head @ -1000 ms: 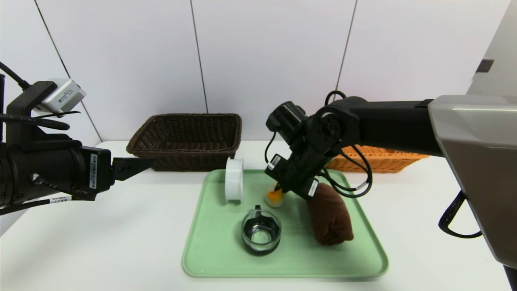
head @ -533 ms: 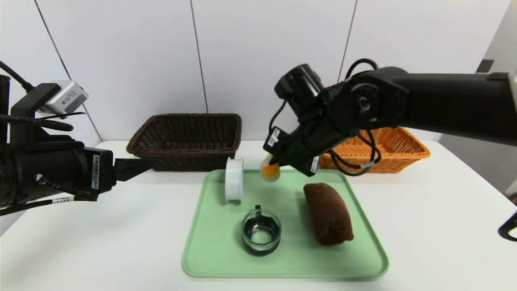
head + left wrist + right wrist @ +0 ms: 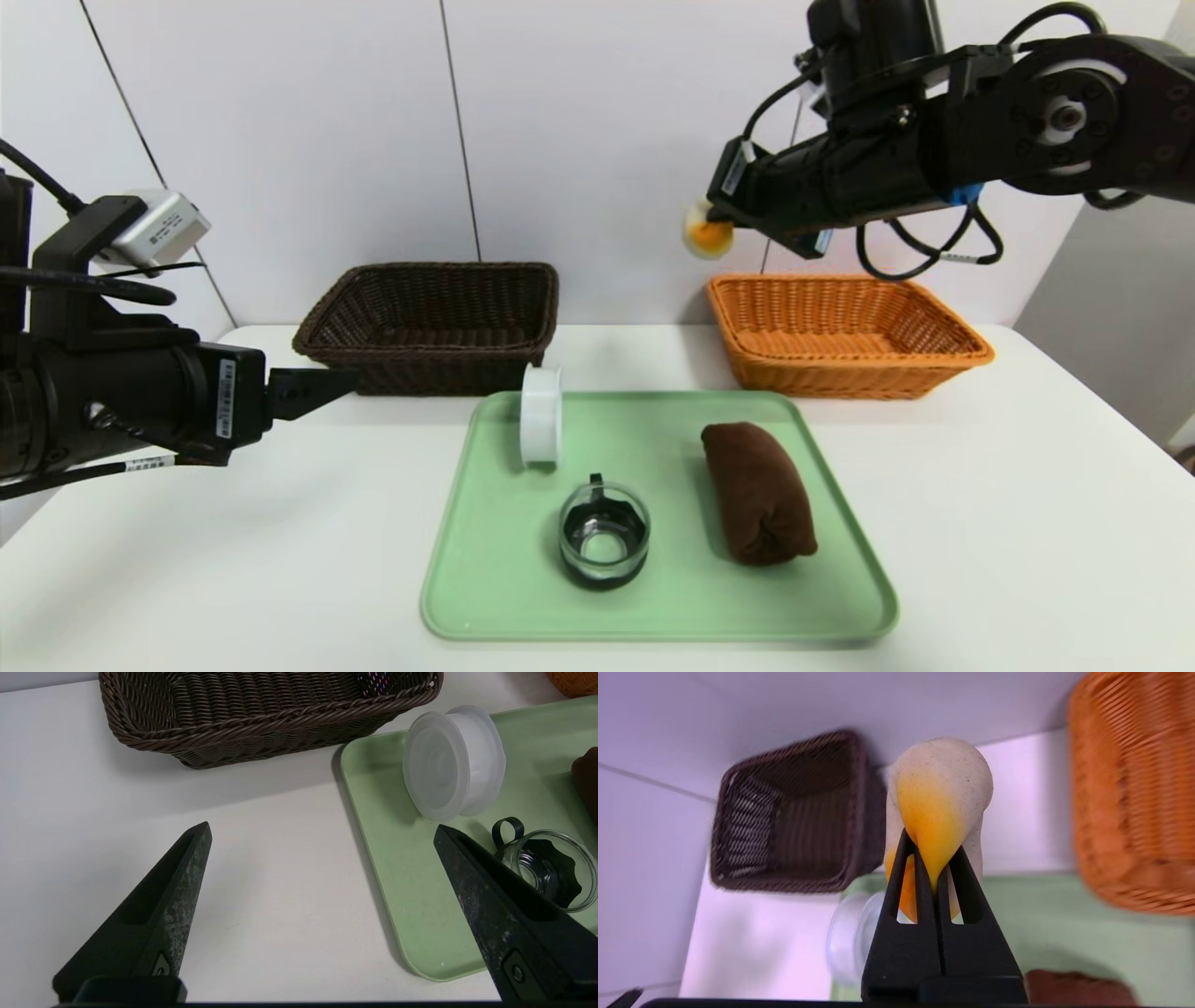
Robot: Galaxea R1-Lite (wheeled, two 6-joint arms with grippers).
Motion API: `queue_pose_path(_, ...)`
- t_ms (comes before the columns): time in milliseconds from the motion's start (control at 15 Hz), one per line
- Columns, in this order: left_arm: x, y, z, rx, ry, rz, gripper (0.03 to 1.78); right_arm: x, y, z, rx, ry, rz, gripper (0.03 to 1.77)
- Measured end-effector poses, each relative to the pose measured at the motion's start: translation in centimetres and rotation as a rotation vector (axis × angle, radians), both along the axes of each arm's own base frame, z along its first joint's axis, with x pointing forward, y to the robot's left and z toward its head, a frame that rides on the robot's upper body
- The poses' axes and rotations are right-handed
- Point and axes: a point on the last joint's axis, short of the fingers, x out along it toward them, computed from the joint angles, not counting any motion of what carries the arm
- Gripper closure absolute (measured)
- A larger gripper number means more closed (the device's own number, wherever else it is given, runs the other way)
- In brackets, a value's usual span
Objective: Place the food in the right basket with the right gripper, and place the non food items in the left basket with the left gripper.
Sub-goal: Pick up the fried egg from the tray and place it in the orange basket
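My right gripper (image 3: 717, 224) (image 3: 933, 858) is shut on a small cream-and-orange food piece (image 3: 702, 236) (image 3: 937, 802), held high in the air just off the near-left corner of the orange basket (image 3: 845, 331) (image 3: 1125, 812). On the green tray (image 3: 653, 597) (image 3: 411, 905) stand a white plastic spool (image 3: 541, 413) (image 3: 451, 765), a glass cup with a black insert (image 3: 603, 538) (image 3: 546, 870) and a brown rolled cloth (image 3: 758, 490). My left gripper (image 3: 313, 387) (image 3: 322, 858) hangs open over the bare table, left of the tray, in front of the dark brown basket (image 3: 434, 322) (image 3: 261, 714).
Both baskets sit at the back of the white table (image 3: 233, 541) against the wall. Bare tabletop lies left and right of the tray.
My right gripper has lifted the food piece off the tray and carried it up and to the right, towards the orange basket. The left arm has stayed put.
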Motion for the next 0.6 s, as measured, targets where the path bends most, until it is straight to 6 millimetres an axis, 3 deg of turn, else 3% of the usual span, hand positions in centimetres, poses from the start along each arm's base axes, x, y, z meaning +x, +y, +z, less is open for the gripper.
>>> queue_pose_path(200,0.2,0.0,-0.1,0.002,0.003,-0.001,0.12,2.4,-4.4,-0.3,-0.029,-0.005,-0.106,1.74)
queue_pose_path(400,0.5,-0.2,-0.2,0.005,0.012,-0.004,0.12,5.1,-8.7,-2.0,-0.029,0.043,-0.209,1.74)
queue_pose_path(600,0.8,-0.3,-0.4,0.007,0.023,-0.005,0.12,7.3,-11.7,-4.0,-0.016,0.100,-0.261,1.74)
